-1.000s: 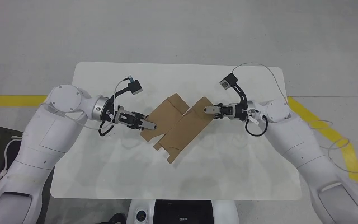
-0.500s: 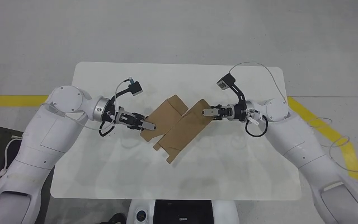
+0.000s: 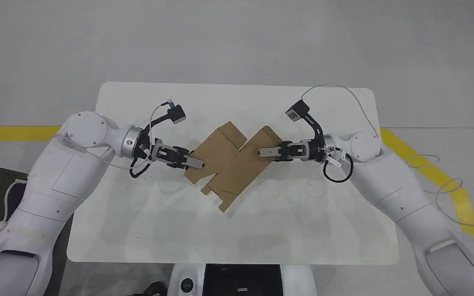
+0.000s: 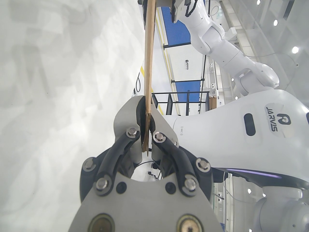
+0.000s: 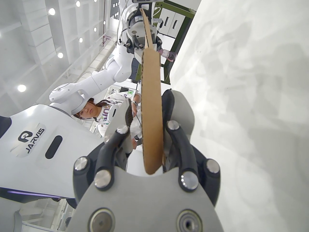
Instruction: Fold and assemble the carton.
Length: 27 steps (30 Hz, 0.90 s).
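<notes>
Cardboard is pinched tight in the left gripper [image 4: 146,111] at the carton's [image 3: 233,166] nine o'clock edge. The right gripper [image 5: 148,103] gapes around the two o'clock flap, unclamped. The flattened carton sits over mid-worktop [image 3: 311,222]. Opening step, I'd say: the right must close, then spread the panels.

Both arms reach inward from opposite sides, each sharply bent at the elbow, with forearms nearly level and wrists aimed at one another. The left gripper [image 4: 146,112] is clamped tight on one edge of the carton [image 3: 229,166], both pads pressed against the board. The right gripper [image 5: 148,102] straddles the opposite flap with its fingers parted, one pad lying against the board and the other standing clear of it.
</notes>
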Available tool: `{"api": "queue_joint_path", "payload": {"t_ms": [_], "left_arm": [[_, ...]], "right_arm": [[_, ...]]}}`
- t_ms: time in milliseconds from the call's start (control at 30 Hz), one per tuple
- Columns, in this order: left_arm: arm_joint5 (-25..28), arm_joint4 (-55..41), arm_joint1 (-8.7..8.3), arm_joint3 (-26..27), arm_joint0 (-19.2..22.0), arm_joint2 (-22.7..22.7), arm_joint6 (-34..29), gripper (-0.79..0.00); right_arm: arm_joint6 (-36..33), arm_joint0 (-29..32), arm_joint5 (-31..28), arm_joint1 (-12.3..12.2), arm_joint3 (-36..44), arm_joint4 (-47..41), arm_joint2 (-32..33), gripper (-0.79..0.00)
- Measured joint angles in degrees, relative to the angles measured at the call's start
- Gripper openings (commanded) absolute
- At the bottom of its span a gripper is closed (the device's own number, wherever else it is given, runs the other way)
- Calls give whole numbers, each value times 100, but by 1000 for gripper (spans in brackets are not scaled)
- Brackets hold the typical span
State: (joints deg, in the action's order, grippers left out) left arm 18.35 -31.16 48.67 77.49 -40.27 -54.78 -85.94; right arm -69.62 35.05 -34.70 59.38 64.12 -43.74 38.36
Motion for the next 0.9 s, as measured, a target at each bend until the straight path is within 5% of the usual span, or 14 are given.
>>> {"api": "queue_joint_path", "payload": {"t_ms": [133,167,200,233,533,900], "left_arm": [[7,-31,-10,-8,12,20,7,-785],[8,-35,-13,-11,16,26,8,-690],[8,-41,-15,-16,19,29,8,-428],[8,-48,-18,-22,22,32,8,0],[183,-336,-9,-387,46,-92,221,0],[-190,-37,52,-476,-45,-211,1501,0]], "right_arm": [[44,-25,-44,-10,-11,9,-54,-720],[57,-33,-58,-13,-15,8,-71,-736],[66,-38,-67,-15,-20,8,-85,-745],[73,-44,-73,-16,-26,7,-99,-757],[373,-34,-372,-6,-382,-49,-180,-785],[565,58,-562,65,-593,-323,-54,-785]]}}
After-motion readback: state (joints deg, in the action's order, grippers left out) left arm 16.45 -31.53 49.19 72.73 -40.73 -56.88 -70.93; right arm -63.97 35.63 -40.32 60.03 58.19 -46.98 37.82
